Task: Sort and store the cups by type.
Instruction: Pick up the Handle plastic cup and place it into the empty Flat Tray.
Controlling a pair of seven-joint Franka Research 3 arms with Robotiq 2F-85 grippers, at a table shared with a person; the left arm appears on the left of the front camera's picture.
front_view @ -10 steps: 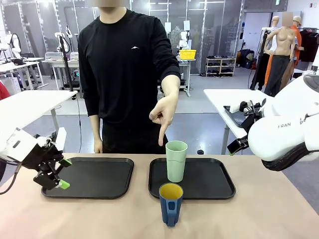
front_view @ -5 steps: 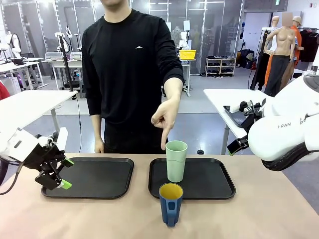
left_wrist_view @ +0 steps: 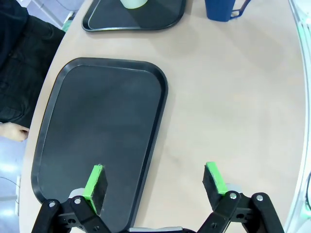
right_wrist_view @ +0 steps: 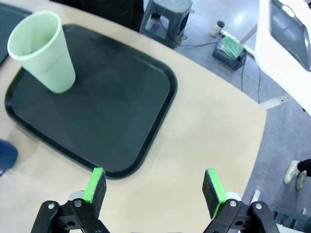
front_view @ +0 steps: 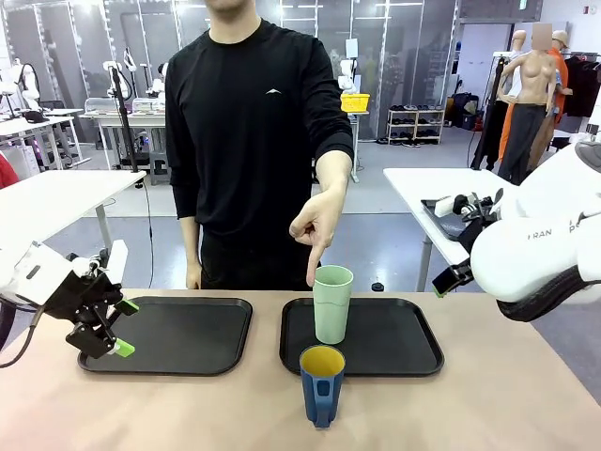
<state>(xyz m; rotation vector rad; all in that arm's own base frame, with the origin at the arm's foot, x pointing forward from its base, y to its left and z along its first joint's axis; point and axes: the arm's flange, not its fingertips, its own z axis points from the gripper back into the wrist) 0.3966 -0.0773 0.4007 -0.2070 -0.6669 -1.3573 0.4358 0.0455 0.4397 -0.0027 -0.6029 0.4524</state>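
A tall mint-green tumbler (front_view: 332, 303) stands upright on the right black tray (front_view: 399, 349). A person's hand (front_view: 315, 224) points down at its rim. The dark blue mug (front_view: 322, 385), yellow inside, sits on the bare table just in front of that tray, handle toward me. My left gripper (front_view: 123, 328) hovers open over the left tray's near-left corner, nothing between its fingers (left_wrist_view: 95, 185). In the right wrist view my right gripper (right_wrist_view: 154, 187) is open above the table by the right tray (right_wrist_view: 146, 116), with the tumbler (right_wrist_view: 43, 51) farther off.
The left black tray (front_view: 174, 334) holds nothing. The person stands at the far table edge behind both trays. The left wrist view shows the mug (left_wrist_view: 221, 9) and the tumbler's base (left_wrist_view: 133, 3) far ahead, across bare tan tabletop (left_wrist_view: 228, 107).
The person has shifted slightly to the right, with the hand still pointing down at the tumbler. The left arm and both cups have stayed in place, but the right arm has begun to move.
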